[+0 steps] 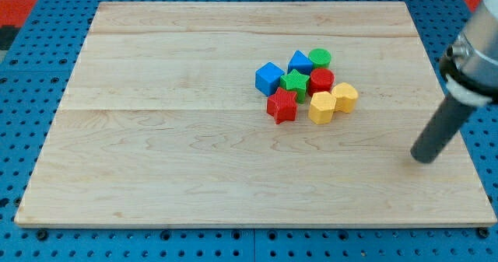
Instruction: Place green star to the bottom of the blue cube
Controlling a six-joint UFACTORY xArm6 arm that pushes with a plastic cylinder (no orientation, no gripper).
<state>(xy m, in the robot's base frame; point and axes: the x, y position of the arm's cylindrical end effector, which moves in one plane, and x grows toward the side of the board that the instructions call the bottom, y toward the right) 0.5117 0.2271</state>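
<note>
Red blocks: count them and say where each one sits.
2. The red star sits at the cluster's bottom edge, below the green star. The other red block sits right of the green star, above the yellow blocks. None looks hidden.

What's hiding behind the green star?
Toward the view's top, behind the green star, sits a blue block with a green round block beside it. The star covers the blue block's lower edge. Nothing else shows there.

green star (295, 81) hemmed by blue cube (269, 78), red star (282, 106), seemingly touching, open board around cluster
</note>
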